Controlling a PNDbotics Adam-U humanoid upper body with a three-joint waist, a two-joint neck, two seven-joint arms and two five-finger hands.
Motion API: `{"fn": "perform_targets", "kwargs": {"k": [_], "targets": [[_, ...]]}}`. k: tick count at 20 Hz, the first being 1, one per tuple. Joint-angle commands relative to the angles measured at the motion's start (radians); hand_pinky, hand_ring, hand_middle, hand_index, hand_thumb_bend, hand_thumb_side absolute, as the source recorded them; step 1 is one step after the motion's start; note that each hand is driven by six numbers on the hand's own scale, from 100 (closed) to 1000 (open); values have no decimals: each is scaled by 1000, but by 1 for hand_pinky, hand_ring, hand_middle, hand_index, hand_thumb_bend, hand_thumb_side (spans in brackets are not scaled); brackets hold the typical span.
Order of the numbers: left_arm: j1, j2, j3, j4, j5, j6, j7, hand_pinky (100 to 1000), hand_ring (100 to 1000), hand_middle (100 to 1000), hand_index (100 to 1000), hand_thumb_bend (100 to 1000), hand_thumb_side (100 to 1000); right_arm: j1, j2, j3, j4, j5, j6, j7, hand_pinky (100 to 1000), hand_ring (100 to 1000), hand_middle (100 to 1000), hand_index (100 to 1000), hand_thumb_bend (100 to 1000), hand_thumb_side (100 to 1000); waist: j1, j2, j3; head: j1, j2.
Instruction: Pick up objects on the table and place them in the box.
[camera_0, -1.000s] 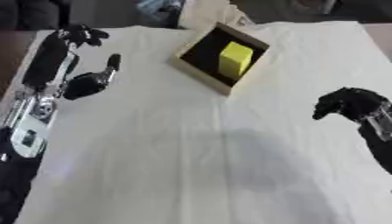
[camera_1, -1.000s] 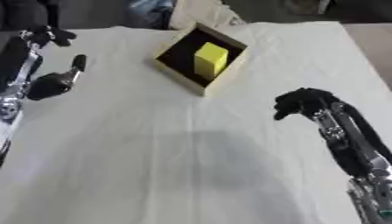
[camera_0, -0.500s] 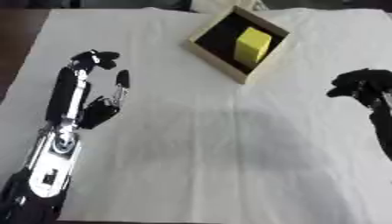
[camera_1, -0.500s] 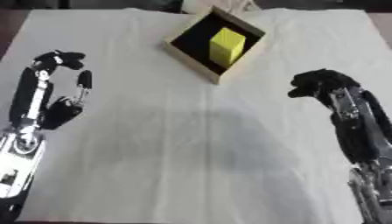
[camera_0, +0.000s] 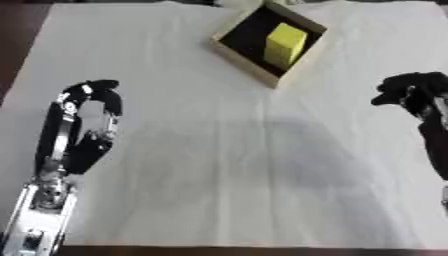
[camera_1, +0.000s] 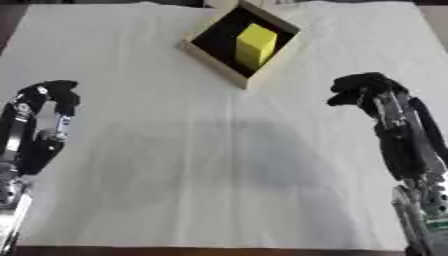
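We find the yellow block (camera_0: 284, 44) already inside the box (camera_0: 234, 52) at the counter's (camera_0: 219, 150) far edge. Left robot hand (camera_0: 87, 145) and right robot hand (camera_1: 363, 90) curl empty; nothing else awaits.

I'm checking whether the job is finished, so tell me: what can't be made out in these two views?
- Box floor: the yellow block and the dark interior hide part of it in both views.
- Right hand: seen from behind in both views, so its palm side is hidden.
- Left hand: cut by the left edge in the right eye view.
- Right arm: cut by the right edge in the left eye view.
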Motion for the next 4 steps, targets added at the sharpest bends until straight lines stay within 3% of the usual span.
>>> {"fn": "perform_targets", "kwargs": {"k": [1,4], "targets": [[0,34,35,-50,144,20,-66,825,606,549,759,201,840,-1,-6,-6,-21,8,3,0,685,590,601,696,100,973,3,-21,-3,-9,9],[5,31,45,-56,169,29,-86,825,606,549,759,201,842,0,-6,-7,-21,8,5,2,685,590,600,695,100,974,5,-23,-4,-12,10]]}}
